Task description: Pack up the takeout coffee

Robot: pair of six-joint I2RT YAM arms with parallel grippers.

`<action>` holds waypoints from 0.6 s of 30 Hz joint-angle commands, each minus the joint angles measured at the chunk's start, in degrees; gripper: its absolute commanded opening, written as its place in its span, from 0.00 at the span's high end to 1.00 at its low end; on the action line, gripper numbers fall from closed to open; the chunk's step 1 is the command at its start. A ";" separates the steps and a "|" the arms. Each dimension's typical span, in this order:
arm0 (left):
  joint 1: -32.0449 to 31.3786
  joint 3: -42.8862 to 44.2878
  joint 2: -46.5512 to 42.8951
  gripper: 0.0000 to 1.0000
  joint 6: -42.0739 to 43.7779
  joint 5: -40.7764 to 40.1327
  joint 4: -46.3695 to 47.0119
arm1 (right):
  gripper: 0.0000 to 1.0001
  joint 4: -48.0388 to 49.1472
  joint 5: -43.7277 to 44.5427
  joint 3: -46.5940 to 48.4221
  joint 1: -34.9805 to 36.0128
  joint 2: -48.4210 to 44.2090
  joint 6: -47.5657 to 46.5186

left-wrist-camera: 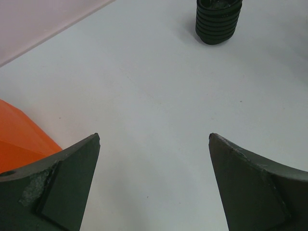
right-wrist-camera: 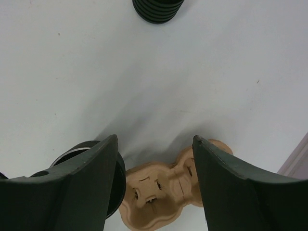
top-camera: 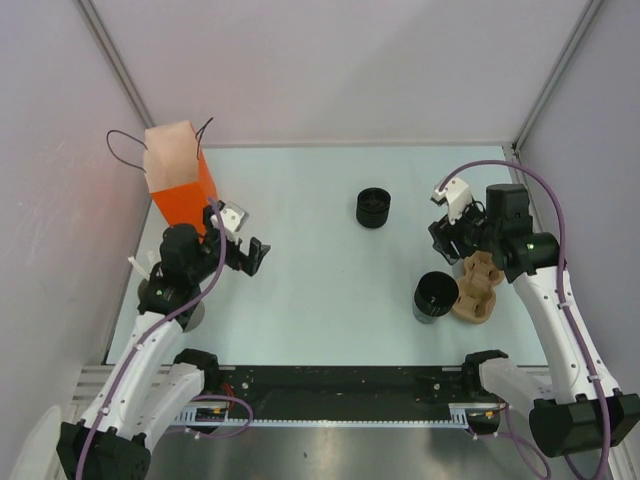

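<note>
Pale table [top-camera: 320,262], lidless takeout coffee [top-camera: 373,207] upright, left pincer [left-wrist-camera: 154,136] agape, right pincer [right-wrist-camera: 155,138] agape.

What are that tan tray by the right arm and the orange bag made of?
The tan cup carrier looks like moulded paper pulp: matte, dull, with soft rounded pockets. The orange bag is probably matte paper, judging by its crisp folded edges and thin dark handles.

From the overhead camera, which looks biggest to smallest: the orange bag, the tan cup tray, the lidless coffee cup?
Largest: orange bag
Then: tan cup tray
Smallest: lidless coffee cup
</note>
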 commanded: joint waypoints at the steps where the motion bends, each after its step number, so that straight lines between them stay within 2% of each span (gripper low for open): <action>1: -0.27 0.67 0.98 0.00 1.88 0.46 0.76 | 0.34 -2.47 1.82 0.13 -0.14 -0.05 -0.91; 12: -0.36 0.76 2.21 0.00 5.13 0.98 -0.29 | 0.44 -9.94 -2.22 -0.04 -1.54 0.82 -5.65; 16: -0.36 0.50 1.95 0.00 5.40 0.72 -0.12 | 0.53 -12.05 -2.58 -0.57 -1.72 1.26 -7.15; 18: -0.27 0.41 2.12 0.00 5.57 0.63 -0.03 | 0.55 -12.67 -2.66 -1.10 -1.90 1.52 -7.85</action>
